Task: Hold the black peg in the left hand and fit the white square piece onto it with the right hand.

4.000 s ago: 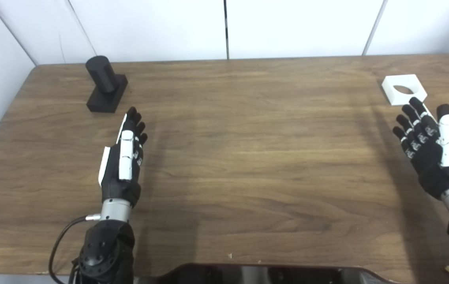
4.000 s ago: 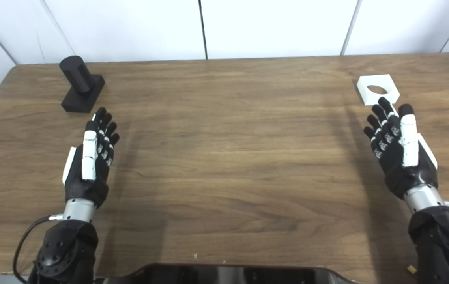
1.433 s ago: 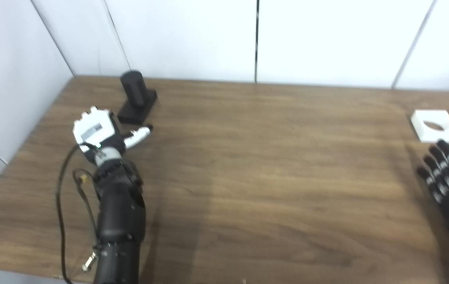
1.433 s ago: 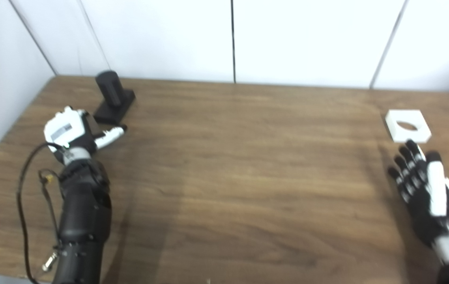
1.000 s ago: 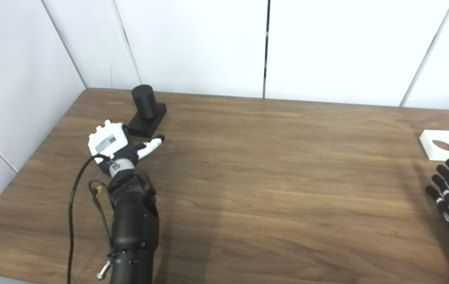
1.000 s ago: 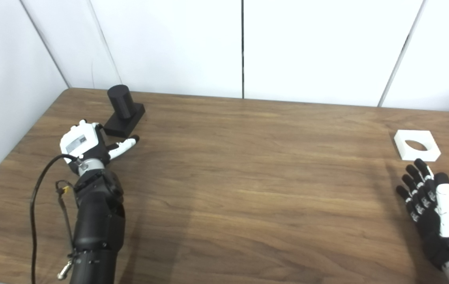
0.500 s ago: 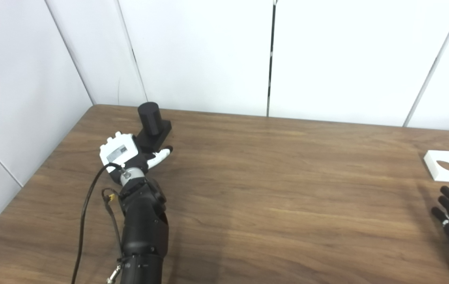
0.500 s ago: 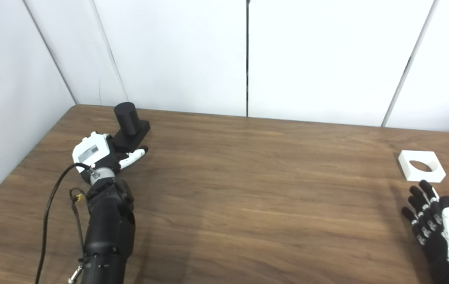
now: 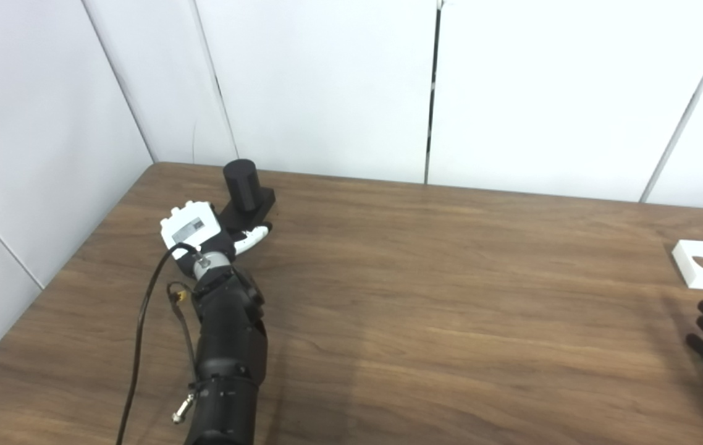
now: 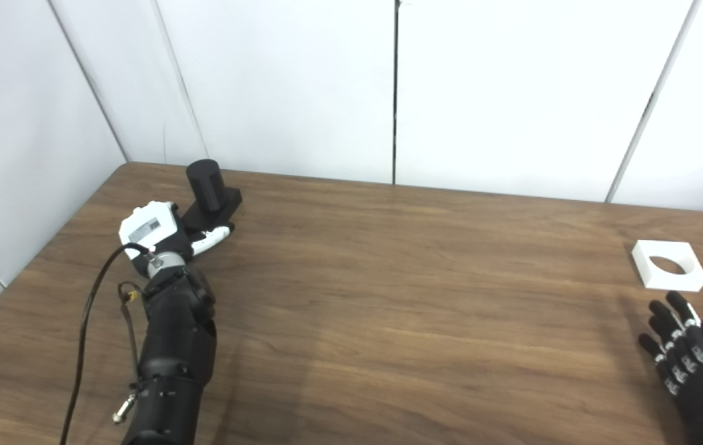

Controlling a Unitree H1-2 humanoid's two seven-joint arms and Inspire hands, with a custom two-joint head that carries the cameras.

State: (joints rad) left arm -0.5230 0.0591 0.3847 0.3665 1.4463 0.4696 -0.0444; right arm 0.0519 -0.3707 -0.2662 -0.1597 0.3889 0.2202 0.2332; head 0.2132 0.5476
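The black peg (image 9: 241, 185), a round post on a square black base, stands at the table's far left corner. My left hand (image 9: 203, 232) reaches up against the near side of that base, back of the hand upward, thumb (image 9: 252, 234) sticking out to the right; its other fingers are hidden behind the hand. The white square piece (image 10: 668, 265) with a round hole lies flat near the right edge. My right hand (image 10: 697, 371) rests open just in front of it, fingers spread, not touching it.
The wooden table (image 9: 438, 296) stretches between the two hands. White wall panels (image 9: 327, 86) close the back and the left side, close to the peg. A black cable (image 9: 144, 327) loops beside my left forearm.
The camera has tilted up and shifted. My left hand has reached forward from beside the table's left middle up to the peg's base. The right hand has stayed near the white piece.
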